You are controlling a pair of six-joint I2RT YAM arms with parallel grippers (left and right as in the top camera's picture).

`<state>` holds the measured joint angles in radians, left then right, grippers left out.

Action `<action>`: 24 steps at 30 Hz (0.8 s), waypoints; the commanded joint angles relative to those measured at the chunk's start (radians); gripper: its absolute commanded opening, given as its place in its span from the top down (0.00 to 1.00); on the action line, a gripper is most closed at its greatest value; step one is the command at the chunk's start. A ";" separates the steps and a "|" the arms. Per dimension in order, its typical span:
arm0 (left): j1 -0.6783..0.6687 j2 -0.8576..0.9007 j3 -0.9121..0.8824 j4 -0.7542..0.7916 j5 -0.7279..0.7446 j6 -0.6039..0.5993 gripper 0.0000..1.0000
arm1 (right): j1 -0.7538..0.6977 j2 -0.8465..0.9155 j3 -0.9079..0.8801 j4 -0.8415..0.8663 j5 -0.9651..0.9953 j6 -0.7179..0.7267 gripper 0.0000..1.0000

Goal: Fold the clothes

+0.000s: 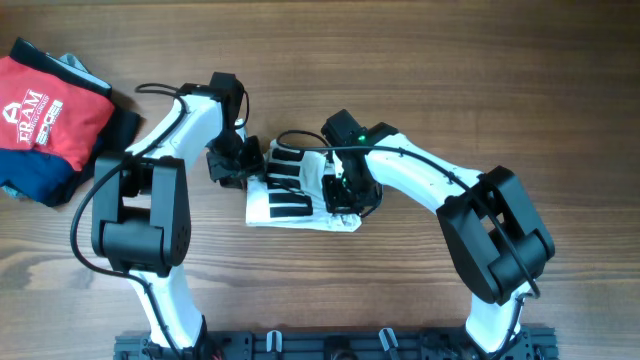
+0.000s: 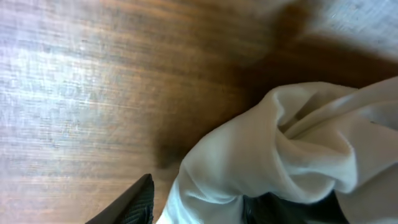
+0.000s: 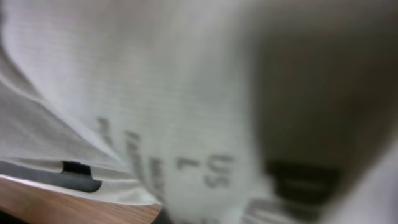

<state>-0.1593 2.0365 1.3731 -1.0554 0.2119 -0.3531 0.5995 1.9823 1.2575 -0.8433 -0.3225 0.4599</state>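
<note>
The white shirt (image 1: pixel 292 192) with black block stripes lies as a small folded bundle at the table's middle. My left gripper (image 1: pixel 236 165) is at its left edge. In the left wrist view, bunched white shirt fabric (image 2: pixel 280 149) sits between my left gripper's fingers (image 2: pixel 199 208), which are partly open. My right gripper (image 1: pixel 346 196) is on the shirt's right part. The right wrist view is filled by blurred shirt cloth (image 3: pixel 155 93) very close to the lens, with printed size lettering (image 3: pixel 205 168). The right fingers are hidden by the cloth, which looks gripped.
A red folded garment (image 1: pixel 45 112) with a white logo lies on a navy folded garment (image 1: pixel 40 185) at the far left. Bare wooden tabletop (image 1: pixel 560 110) surrounds the shirt. A black rail (image 1: pixel 330 345) runs along the front edge.
</note>
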 commanded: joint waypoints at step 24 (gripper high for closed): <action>0.004 0.011 -0.015 -0.037 -0.024 0.009 0.55 | -0.005 -0.156 -0.006 0.222 0.098 -0.090 0.76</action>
<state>-0.1589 2.0365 1.3712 -1.0973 0.2066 -0.3531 0.5991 1.7794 1.2568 -0.6540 -0.2409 0.3725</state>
